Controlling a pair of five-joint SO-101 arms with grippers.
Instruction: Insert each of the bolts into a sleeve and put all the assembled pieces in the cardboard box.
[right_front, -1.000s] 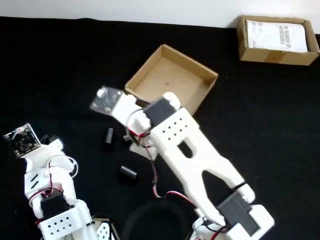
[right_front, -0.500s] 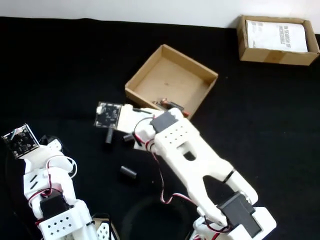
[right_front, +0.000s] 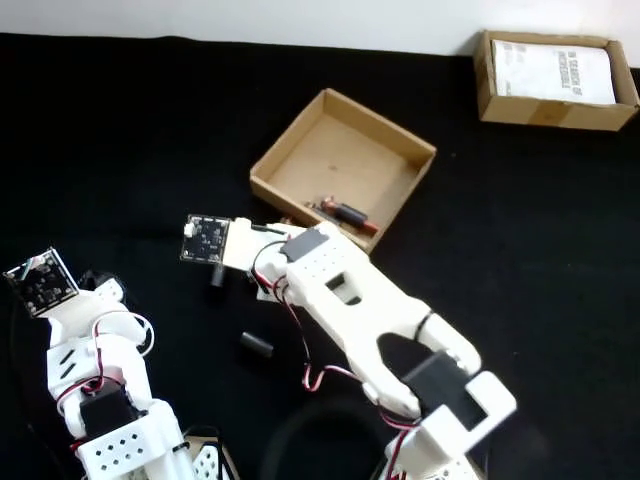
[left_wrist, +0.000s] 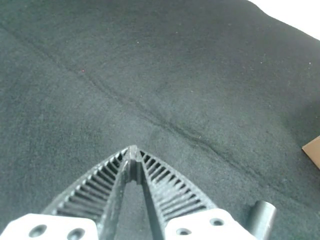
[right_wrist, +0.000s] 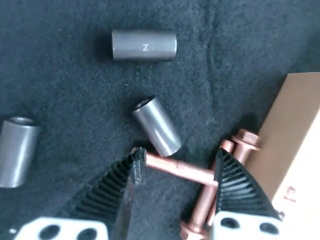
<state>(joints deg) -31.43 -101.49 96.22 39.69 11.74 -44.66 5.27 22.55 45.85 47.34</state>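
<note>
A copper bolt (right_wrist: 175, 167) lies flat on the table (right_front: 500, 300), just off the near-left wall of the cardboard box (right_front: 340, 160). A second bolt (right_wrist: 240, 145) crosses it, with its flanged hex head close against that wall. The right pincer (right_wrist: 181, 156) is spread wide and the first bolt lies lengthwise from one finger toward the other. That looks like the set-up for a pinch, and the ribbed black fingers suit a slick threaded rod.

The nearest sleeve (right_wrist: 156, 126) lies on its side just beside the bolt's threaded tip, with its open bore showing. It is a short, smooth grey metal tube. A marked sleeve (right_wrist: 144, 45) and a third sleeve (right_wrist: 17, 150) lie a little farther out, apart from each other. The table's black felt-like cloth probably keeps these round pieces from rolling.

The box is shallow, open-topped brown cardboard. One assembled piece (right_front: 345, 213) already rests inside along its near-left wall (so the job seems partly done).

The left pincer (left_wrist: 132, 155) is pressed together and empty over bare cloth at the near left, likely parked out of the way. A smaller box (right_front: 555, 75) holding a printed sheet sits at the far right.
</note>
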